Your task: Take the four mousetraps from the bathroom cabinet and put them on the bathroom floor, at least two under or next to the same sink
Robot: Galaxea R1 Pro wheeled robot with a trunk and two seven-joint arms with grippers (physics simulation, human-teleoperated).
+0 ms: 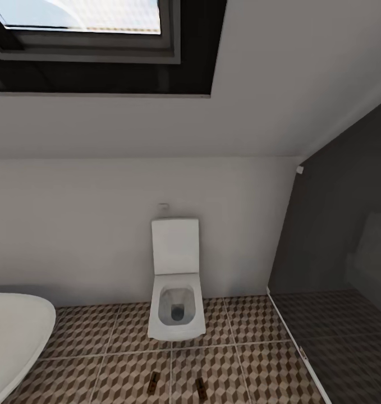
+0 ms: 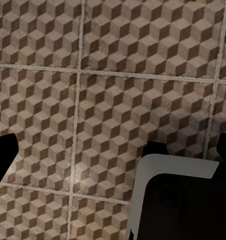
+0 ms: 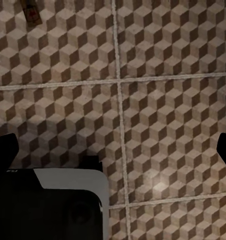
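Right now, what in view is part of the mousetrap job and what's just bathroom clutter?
Job:
- left mousetrap on the floor
- right mousetrap beside it, apart
- bathroom floor, cube-pattern tiles

Not the job:
- toilet
- bathtub
- shower screen, dark glass
- skylight

Soft daylight from the skylight (image 1: pixel 83 14); dim, slightly blurry renders.

Brown-beige cube-patterned bathroom floor (image 1: pixel 257 365), white toilet (image 1: pixel 176 280)
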